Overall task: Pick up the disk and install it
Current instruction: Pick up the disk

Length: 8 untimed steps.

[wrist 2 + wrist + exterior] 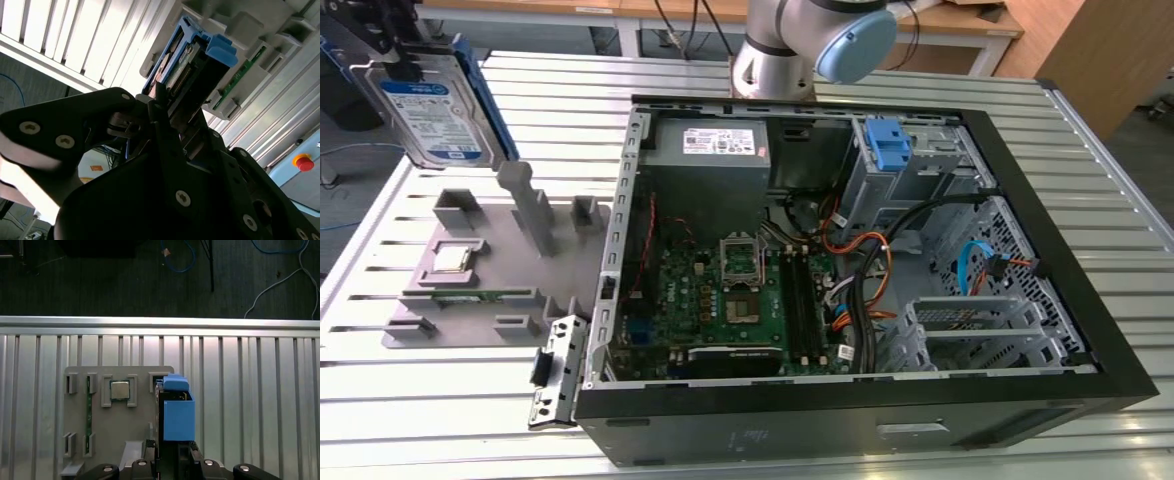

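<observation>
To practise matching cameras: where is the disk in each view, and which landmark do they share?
Exterior view: disk held up at the exterior view's left, above grey holder.
Second wrist view: disk edge-on in gripper, before holder.
First wrist view: disk before holder's edge.
Shared landmark: holder.

Table [440,420]: slatted metal top, silvery, with long parallel ribs; it reaches across the exterior view from side to side
Light: bright, with white glare on the slats [250,370] in both wrist views
Floor [100,280]: dark, seen past the table's edge in the first wrist view
Cables: blue cable [177,257], black cable [210,265] and white cable [280,285] against the dark floor
Desks [587,10]: pale wooden tops on white legs, beyond the table's far edge in the exterior view
Panel [1107,50]: brown wood, upright, off the table's far corner at the exterior view's right
Button [302,161]: red, on a pale blue surface beside the table
</observation>
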Available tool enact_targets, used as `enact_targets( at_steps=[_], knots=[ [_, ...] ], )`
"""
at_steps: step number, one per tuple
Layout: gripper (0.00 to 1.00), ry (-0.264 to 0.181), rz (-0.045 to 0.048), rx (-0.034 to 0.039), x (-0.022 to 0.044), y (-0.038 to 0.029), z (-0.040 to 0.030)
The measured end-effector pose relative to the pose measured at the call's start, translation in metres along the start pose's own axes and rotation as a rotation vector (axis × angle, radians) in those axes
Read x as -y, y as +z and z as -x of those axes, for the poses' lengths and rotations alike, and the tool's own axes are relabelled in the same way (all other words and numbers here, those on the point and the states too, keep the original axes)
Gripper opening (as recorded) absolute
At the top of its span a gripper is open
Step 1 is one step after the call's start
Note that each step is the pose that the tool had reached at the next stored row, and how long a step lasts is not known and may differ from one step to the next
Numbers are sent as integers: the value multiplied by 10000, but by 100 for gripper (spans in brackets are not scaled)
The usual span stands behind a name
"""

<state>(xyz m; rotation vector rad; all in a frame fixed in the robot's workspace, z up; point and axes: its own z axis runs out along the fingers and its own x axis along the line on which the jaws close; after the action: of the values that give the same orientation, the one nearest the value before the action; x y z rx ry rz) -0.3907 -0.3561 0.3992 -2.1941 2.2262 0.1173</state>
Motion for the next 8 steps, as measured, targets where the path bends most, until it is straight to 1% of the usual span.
enact_targets(
  at_steps=[3,4,8],
  knots=[
    [35,0,2,-1,0,-3,0],
    [35,1,7,-4,0,-13,1],
    [35,0,4,-1,-3,-81,5]
  ],
)
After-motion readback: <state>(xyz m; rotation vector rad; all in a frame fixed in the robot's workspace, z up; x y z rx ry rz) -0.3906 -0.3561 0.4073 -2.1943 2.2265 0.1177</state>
